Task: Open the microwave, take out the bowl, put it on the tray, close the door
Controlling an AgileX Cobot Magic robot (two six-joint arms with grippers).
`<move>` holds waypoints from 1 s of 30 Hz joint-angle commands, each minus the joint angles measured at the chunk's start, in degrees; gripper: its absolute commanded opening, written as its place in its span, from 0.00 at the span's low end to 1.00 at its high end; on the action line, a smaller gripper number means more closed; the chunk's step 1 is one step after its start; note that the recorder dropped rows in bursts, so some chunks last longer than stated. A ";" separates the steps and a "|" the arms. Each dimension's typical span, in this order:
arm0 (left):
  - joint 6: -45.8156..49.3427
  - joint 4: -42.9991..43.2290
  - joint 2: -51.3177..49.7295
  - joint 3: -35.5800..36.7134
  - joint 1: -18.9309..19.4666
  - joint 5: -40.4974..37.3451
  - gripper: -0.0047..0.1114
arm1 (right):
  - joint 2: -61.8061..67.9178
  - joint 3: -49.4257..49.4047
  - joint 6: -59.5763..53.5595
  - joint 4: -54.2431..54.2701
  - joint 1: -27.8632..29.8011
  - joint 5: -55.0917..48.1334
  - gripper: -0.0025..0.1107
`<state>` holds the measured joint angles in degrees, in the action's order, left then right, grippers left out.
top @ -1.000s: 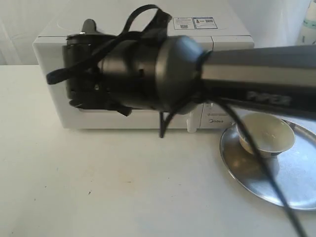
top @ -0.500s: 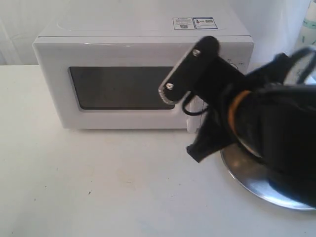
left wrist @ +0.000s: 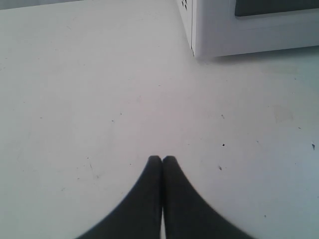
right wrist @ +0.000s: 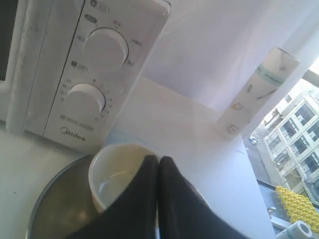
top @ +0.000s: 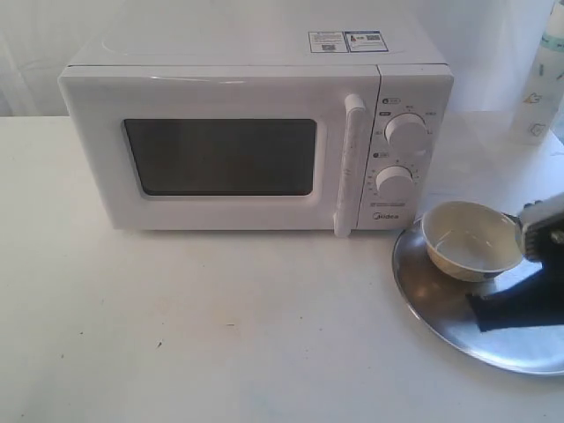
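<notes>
The white microwave [top: 238, 88] stands at the back of the table with its door [top: 220, 159] closed and the bar handle [top: 352, 167] flush against the front. The cream bowl [top: 471, 240] sits upright on the silver tray [top: 441, 300], right of the microwave. My right gripper [right wrist: 158, 159] is shut and empty, its tips hovering just over the bowl [right wrist: 117, 174]; only part of that arm [top: 545, 231] shows at the exterior view's right edge. My left gripper [left wrist: 162, 158] is shut on nothing above bare table, well in front of the microwave.
A tall white printed bottle [top: 539, 79] stands at the back right behind the tray. Two dials [right wrist: 104, 47] face the right wrist camera. A yellow textured object [right wrist: 299, 204] lies beyond the table's right edge.
The right arm, which blocked the microwave front a second ago, has swung rightwards and now sits at the right edge over the tray. The door stays closed.
</notes>
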<state>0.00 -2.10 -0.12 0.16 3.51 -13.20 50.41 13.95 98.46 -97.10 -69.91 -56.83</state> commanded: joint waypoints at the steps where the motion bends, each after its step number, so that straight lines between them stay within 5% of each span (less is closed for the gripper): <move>1: 0.00 -0.45 0.12 -0.16 -0.26 -0.17 0.04 | -0.57 -5.93 10.52 -2.84 0.28 -2.65 0.02; 7: 0.00 -0.45 0.12 -0.16 -0.26 -0.17 0.04 | -0.57 -10.02 21.60 -2.84 0.28 -5.71 0.02; 30: 0.00 -0.45 0.12 -0.16 -0.26 -0.17 0.04 | -4.54 -10.71 21.60 3.89 -0.80 -3.31 0.02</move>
<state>0.00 -2.10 -0.12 0.16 3.51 -13.20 48.23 3.44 119.49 -93.86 -70.47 -60.66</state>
